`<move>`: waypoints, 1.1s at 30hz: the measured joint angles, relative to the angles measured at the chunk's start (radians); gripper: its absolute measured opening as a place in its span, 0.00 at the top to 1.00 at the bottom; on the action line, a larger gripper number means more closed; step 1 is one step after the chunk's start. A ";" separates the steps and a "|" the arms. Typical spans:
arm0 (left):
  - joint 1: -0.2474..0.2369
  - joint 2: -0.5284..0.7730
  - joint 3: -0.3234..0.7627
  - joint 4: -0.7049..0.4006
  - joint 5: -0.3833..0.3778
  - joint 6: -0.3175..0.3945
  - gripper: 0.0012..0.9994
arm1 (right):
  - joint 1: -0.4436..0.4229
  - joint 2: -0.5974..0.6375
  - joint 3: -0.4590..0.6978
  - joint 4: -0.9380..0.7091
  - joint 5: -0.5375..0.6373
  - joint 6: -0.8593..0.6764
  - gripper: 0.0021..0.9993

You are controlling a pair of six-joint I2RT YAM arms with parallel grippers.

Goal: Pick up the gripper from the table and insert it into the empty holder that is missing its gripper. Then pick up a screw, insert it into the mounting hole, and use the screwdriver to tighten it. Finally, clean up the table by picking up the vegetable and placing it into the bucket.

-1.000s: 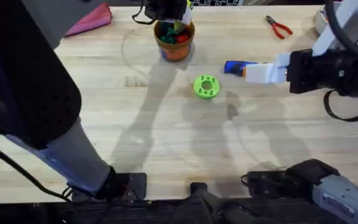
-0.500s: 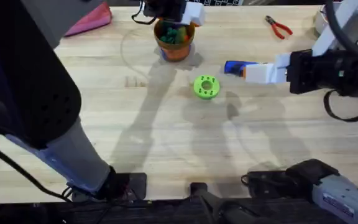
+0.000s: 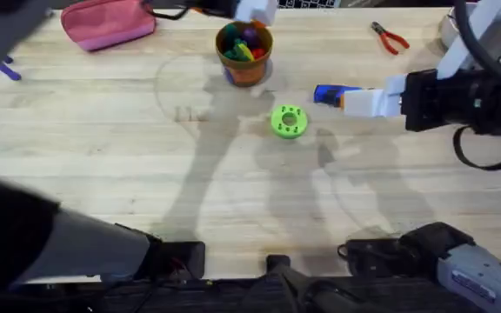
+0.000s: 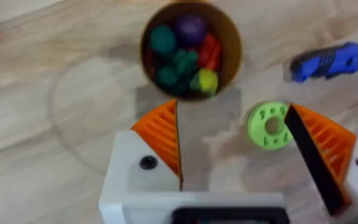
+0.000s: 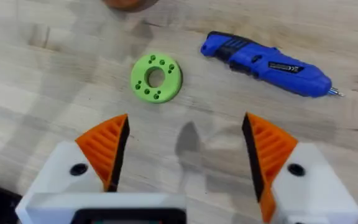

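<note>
Apparently at the last cleanup step: vegetable (image 4: pixel 205 79) lies in the bucket (image 3: pixel 244 50) among other toys, left end effector (image 4: pixel 235 146) wide and empty above it, right end effector (image 5: pixel 185 146) wide near screwdriver (image 5: pixel 267 63); next calls for retracting.

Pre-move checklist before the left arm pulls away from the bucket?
1. Vegetable in the bucket: ok, a yellow-green piece lies among the other toys inside.
2. Left gripper open and empty: ok, nothing sits between its pads.
3. Right gripper open and empty: ok, it hangs over bare table near the green disc.
4. Bucket upright: ok, its opening faces up in the overhead view.
5. Screwdriver free of both grippers: ok, it lies flat on the table.
6. Screw tightened in the holder: cannot tell from these views.
</note>
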 joint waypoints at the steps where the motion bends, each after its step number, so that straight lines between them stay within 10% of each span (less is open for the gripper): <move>1: 0.000 -0.022 0.002 -0.028 -0.008 0.007 0.01 | 0.000 0.000 0.000 0.000 0.000 0.000 0.01; 33: 0.006 -0.588 -0.573 -0.144 -0.130 -0.058 0.01 | 0.000 0.000 0.000 -0.072 0.000 0.000 0.01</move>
